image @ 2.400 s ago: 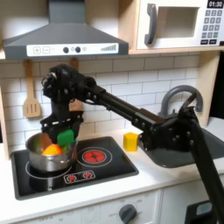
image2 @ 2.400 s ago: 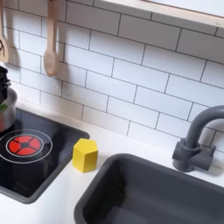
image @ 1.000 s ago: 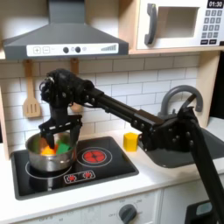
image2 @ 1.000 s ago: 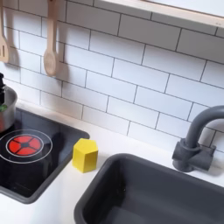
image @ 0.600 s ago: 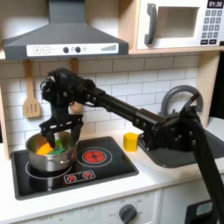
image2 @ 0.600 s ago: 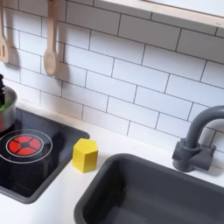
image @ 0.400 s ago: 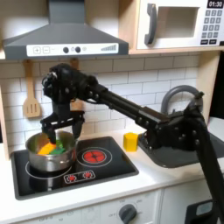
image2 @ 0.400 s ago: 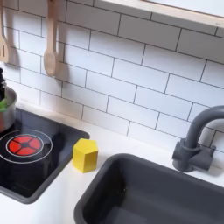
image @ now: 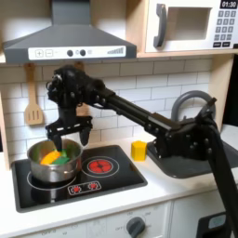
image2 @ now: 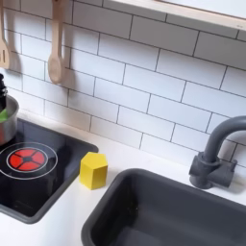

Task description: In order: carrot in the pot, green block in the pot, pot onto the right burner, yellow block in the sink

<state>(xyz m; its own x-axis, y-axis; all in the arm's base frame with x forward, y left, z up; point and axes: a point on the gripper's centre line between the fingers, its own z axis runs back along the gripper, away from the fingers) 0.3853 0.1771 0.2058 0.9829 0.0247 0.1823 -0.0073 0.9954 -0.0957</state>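
Shiny silver pot [image: 53,165] w/ orange carrot [image: 54,156], prob. green block [image: 63,159].

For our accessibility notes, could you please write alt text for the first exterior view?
The robot's open hand hovers above the pot, which holds the carrot and the green block. The yellow block stands beside the cooktop.

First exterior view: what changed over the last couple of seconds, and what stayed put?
The gripper let go of the green block, which now lies in the pot beside the carrot, then stayed over the pot with jaws open. The pot, the yellow block and the right burner stayed put.
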